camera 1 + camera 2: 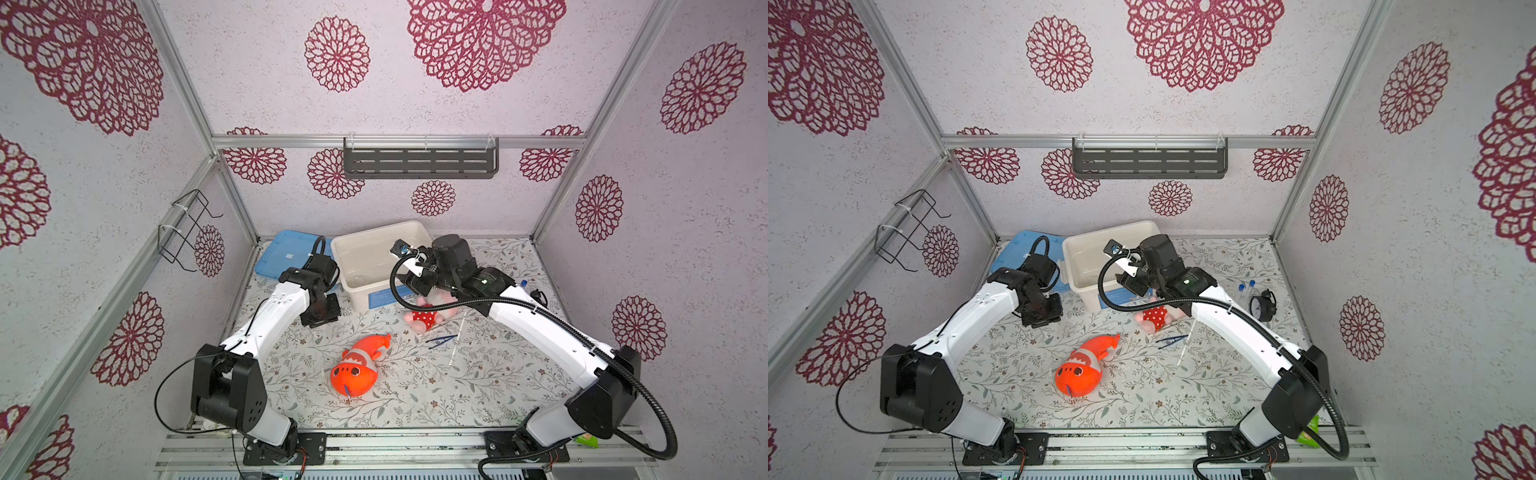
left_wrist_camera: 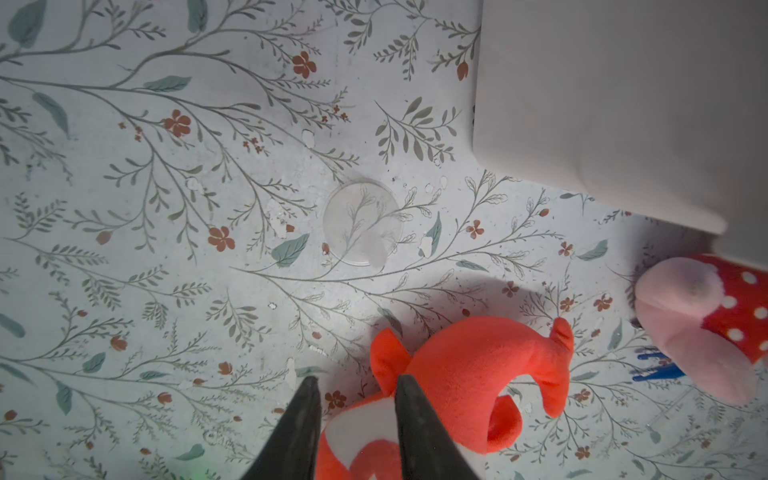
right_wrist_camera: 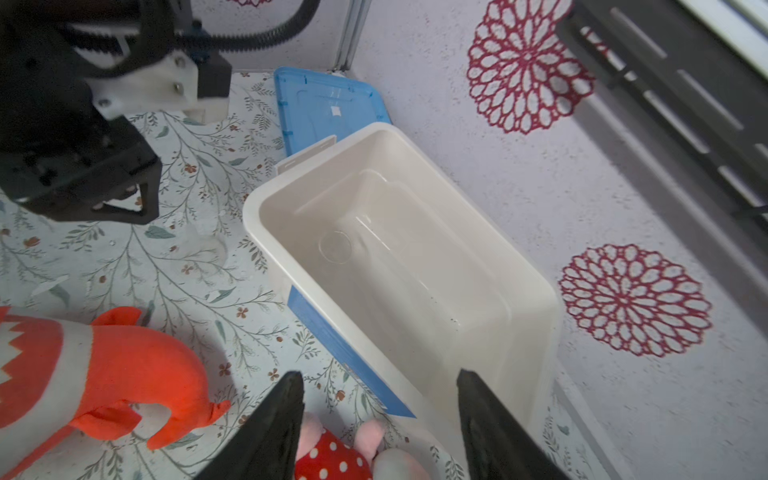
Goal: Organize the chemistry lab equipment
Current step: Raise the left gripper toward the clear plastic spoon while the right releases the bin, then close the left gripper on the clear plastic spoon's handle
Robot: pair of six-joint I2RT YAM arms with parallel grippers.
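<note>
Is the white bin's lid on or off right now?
Off. The white bin stands open-topped, its inside visible, and the blue lid lies flat beside it.

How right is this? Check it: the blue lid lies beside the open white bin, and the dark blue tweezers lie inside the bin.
One part is wrong. The dark blue tweezers lie on the table near the pink doll, not inside the white bin. Both top views show it. The blue lid does lie beside the open bin.

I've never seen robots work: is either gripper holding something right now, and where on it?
Nothing is held. The left gripper and the right gripper both stand open, with nothing between their jaws.
</note>
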